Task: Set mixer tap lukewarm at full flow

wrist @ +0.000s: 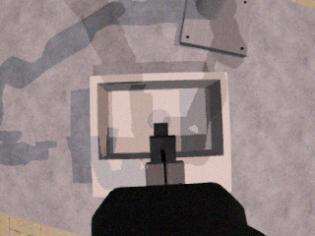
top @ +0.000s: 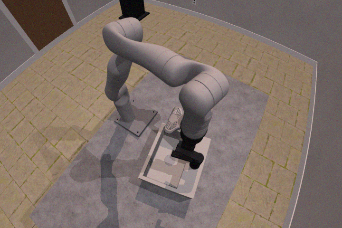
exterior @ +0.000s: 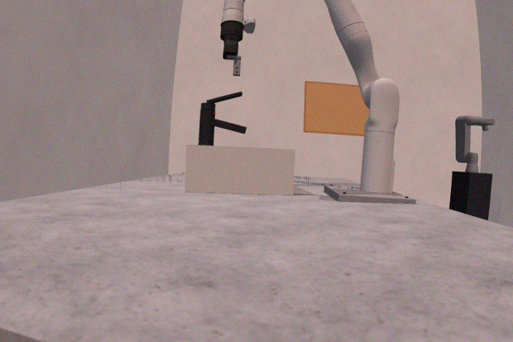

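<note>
The black mixer tap (exterior: 206,127) (top: 194,164) stands upright on the sink's rear ledge. Its lever (exterior: 224,97) (wrist: 162,147) slopes upward from the top of the body. From above it appears in line over the spout (exterior: 230,125) (wrist: 160,129), which reaches out over the basin. A red dot (exterior: 213,113) shows on the body; the blue dot is hidden. My gripper (exterior: 236,75) (wrist: 162,160) is shut and empty, pointing down. It hangs above the lever's outer end with a visible gap. The top view does not show the fingertips clearly.
The pale sink box (top: 166,185) (exterior: 241,169) (wrist: 223,179) stands on the grey table top (top: 236,120). The arm's base plate (top: 137,128) (exterior: 378,197) (wrist: 212,41) lies on the basin side. A black pedestal (exterior: 470,195) stands far off.
</note>
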{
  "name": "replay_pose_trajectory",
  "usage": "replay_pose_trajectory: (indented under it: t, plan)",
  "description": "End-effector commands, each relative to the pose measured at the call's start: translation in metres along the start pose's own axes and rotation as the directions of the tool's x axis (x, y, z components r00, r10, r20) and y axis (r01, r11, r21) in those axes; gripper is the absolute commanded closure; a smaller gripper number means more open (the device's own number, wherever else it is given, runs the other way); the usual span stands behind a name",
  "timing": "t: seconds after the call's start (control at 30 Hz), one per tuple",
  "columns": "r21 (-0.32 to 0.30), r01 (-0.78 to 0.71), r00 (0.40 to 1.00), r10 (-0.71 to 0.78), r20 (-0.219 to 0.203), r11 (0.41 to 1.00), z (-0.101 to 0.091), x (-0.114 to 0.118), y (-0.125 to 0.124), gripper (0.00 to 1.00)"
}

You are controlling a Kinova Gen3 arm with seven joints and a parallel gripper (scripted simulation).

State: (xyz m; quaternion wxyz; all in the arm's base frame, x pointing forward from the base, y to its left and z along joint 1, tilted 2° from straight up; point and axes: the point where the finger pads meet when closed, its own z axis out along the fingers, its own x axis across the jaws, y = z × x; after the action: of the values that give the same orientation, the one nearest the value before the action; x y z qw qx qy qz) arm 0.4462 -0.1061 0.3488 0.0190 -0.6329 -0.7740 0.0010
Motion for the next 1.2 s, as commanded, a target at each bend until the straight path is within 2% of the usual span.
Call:
replay_pose_trajectory:
  t: [0.0, 0.47, 0.5, 1.17]
  plan:
    - [-0.002, -0.007, 1.0, 0.007, 0.001, 1.0, -0.0008, 0.0005, 0.0005, 1.0]
    - [-0.002, -0.02, 1.0, 0.02, 0.001, 1.0, -0.0009, 0.0009, 0.0007, 1.0]
    - [-0.002, -0.02, 1.0, 0.02, 0.001, 1.0, -0.0009, 0.0009, 0.0007, 0.0]
    - [-0.002, -0.02, 1.0, 0.02, 0.001, 1.0, -0.0009, 0.0009, 0.0007, 0.0]
